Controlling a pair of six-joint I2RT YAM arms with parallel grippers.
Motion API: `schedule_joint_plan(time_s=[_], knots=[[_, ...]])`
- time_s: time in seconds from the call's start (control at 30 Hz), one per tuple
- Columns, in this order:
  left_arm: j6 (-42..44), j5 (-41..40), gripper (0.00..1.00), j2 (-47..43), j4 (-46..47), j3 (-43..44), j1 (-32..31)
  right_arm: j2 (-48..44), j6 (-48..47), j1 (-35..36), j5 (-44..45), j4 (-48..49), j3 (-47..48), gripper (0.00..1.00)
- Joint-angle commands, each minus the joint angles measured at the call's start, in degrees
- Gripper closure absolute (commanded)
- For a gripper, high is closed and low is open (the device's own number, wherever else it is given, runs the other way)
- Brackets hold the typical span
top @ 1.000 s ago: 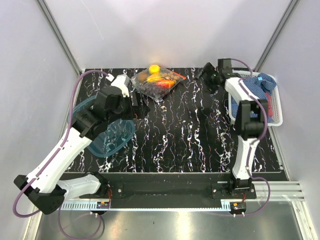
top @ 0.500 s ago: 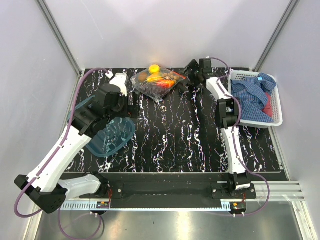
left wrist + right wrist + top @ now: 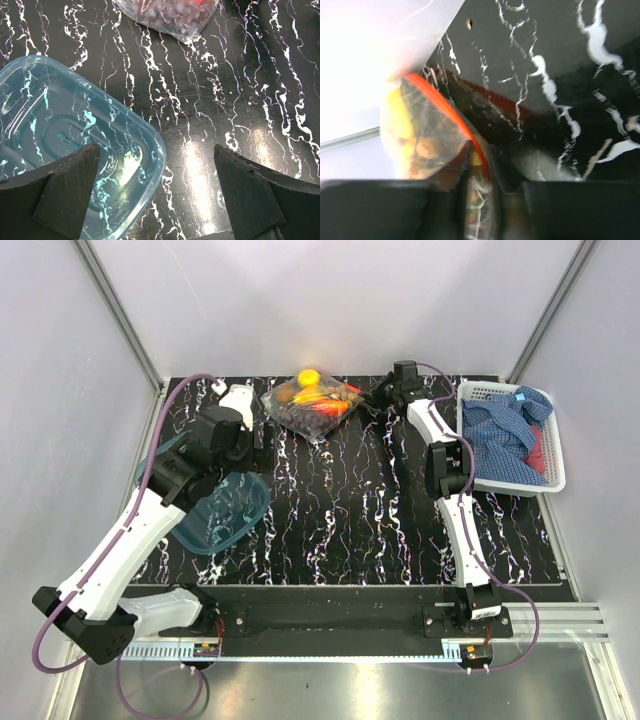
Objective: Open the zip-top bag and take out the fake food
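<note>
The zip-top bag (image 3: 315, 406) lies at the back middle of the table, holding the fake food (image 3: 309, 377): a yellow lemon, orange pieces and dark grapes. My right gripper (image 3: 377, 395) is at the bag's right corner. In the right wrist view it (image 3: 490, 200) is pinched on crinkly plastic beside the orange-red zip strip (image 3: 451, 116), with yellow and tan fruit (image 3: 427, 147) behind the film. My left gripper (image 3: 262, 445) hovers open between the bag and the tub; in its wrist view the fingers (image 3: 156, 160) stand wide apart with nothing between them, the bag's corner (image 3: 172, 17) at the top.
A blue translucent tub (image 3: 215, 515) sits on the left of the table, partly under my left gripper (image 3: 50, 125). A white basket (image 3: 553, 480) holding a blue checked cloth (image 3: 505, 430) stands at the right edge. Grey walls close off the back and sides.
My right arm swung left from beside the basket to the bag's right corner, and its jaws closed on the plastic. The left arm drifted slightly left.
</note>
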Motion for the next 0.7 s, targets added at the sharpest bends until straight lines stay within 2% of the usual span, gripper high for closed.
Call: schedule_joint_plan(time_s=[0.0, 0.07, 0.27, 0.4, 0.53, 0.6, 0.67], knots=[[1.4, -1.5, 0.01, 0.4, 0.7, 3.6, 0.2, -2.2, -0.4, 0.6, -3.6, 1.9, 0.4, 0.9], [1.0, -1.4, 0.01, 1.5, 0.5, 4.6, 0.2, -5.1, -0.5, 0.6, -5.7, 1.9, -1.1, 1.0], [-0.5, 2.4, 0.01, 5.6, -0.8, 10.3, 0.2, -20.1, -4.6, 0.8, -11.5, -0.2, -18.0, 1.0], [-3.0, 4.4, 0.01, 5.8, -2.0, 11.9, 0.1, -33.5, -8.9, 1.6, -11.1, 1.5, -39.4, 1.0], [-5.6, 11.2, 0.01, 7.1, -2.3, 10.5, 0.0, -46.2, -11.3, 3.5, -14.4, 2.5, -54.8, 1.0], [-7.9, 15.7, 0.01, 8.5, -2.1, 9.4, -0.1, -51.3, -13.5, 5.6, -14.5, 2.5, -62.9, 1.0], [-8.5, 16.9, 0.01, 10.4, -1.9, 8.2, -1.3, -54.2, -14.9, 7.2, -14.1, 2.6, -69.7, 1.0]])
